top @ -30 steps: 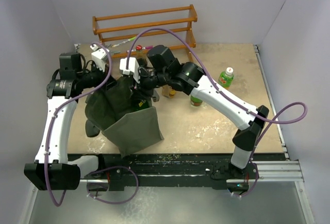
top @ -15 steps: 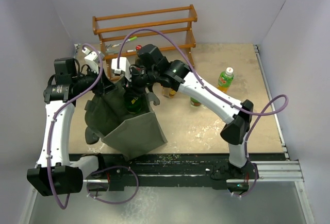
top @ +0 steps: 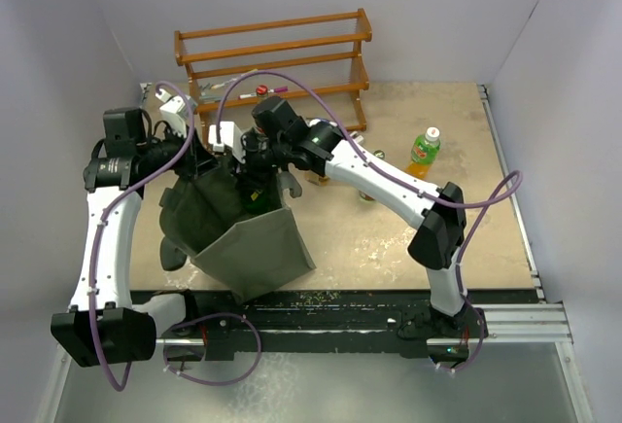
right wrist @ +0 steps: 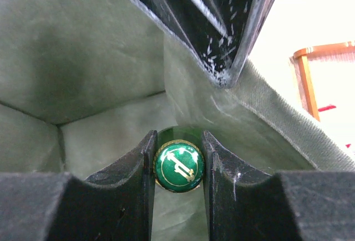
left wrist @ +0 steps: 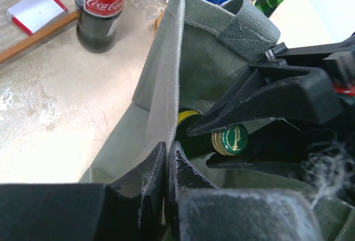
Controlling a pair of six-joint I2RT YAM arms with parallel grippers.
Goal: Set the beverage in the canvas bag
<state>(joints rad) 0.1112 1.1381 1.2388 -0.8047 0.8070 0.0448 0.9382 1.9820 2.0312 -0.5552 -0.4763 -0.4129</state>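
Far left: left claw (left wrist: 167, 152), pressed together on the top rim of the canvas bag (top: 243, 248) — a fold of grey-green cloth pinched between its black fingers, the edge pulled taut and running straight up from them in the left wrist view. Just right of that: the bag itself, upright on the worktop (top: 389, 238), mouth open and one short webbing loop handle standing at the far rim. Outside the bag wall in the left wrist view: a dark Coca-Cola bottle (left wrist: 101, 11), upright on the worktop with a gap between it and the cloth. Inside the bag's mouth: the beverage (right wrist: 178, 167), a dark green glass bottle with a green and gold crown cap, cap upward, below the rim and ringed by cloth walls. Clamped on its neck just under the cap: right claw (right wrist: 178, 138), one finger on each side, reaching down into the opening from the far side. Behind, against the back wall: a wooden rack (top: 277, 44). Farther right — well apart from the bag — an orange drink bottle (top: 424, 151) with a white cap, upright on the worktop.
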